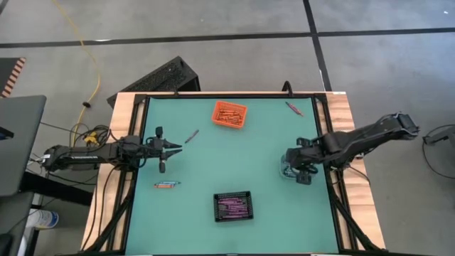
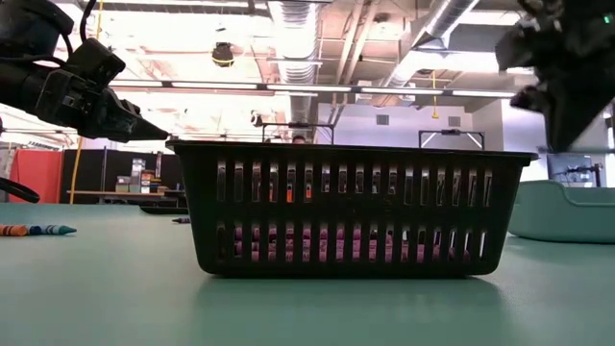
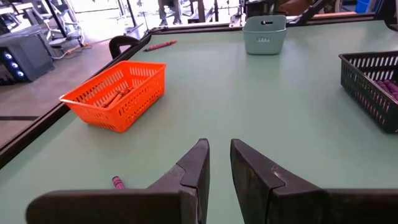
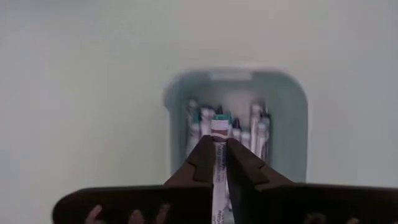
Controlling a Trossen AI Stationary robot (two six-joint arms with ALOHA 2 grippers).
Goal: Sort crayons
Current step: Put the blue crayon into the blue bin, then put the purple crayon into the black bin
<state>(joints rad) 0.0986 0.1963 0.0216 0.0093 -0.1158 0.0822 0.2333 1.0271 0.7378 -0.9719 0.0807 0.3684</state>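
right claw (image 4: 219,163): I am pinching one grey-wrapped crayon (image 4: 218,155) between my fingertips, directly above the teal bin (image 4: 180,118); whether my grip is loosening I cannot tell.
held crayon axis: it is running lengthwise along my fingers, its tip pointing down into the bin.
teal bin contents: several blue and grey crayons are already lying inside, all aligned roughly the same way.
left claw (image 1: 173,148): I am hovering it over the counter (image 1: 263,171) at my left side, fingers nearly together with a thin gap, gripping nothing.
done so far: the orange bin (image 1: 229,114) is holding orange sticks and the black bin (image 1: 234,206) is holding purple ones.
left to sort: a purple crayon (image 1: 191,136) is lying slantwise just ahead of my left claw; a blue and orange pair (image 1: 166,185) is lying side by side across the counter nearer the front; a reddish one (image 1: 293,108), probably, is resting diagonally at the far right corner.
progress: I am judging the sorting mostly finished.
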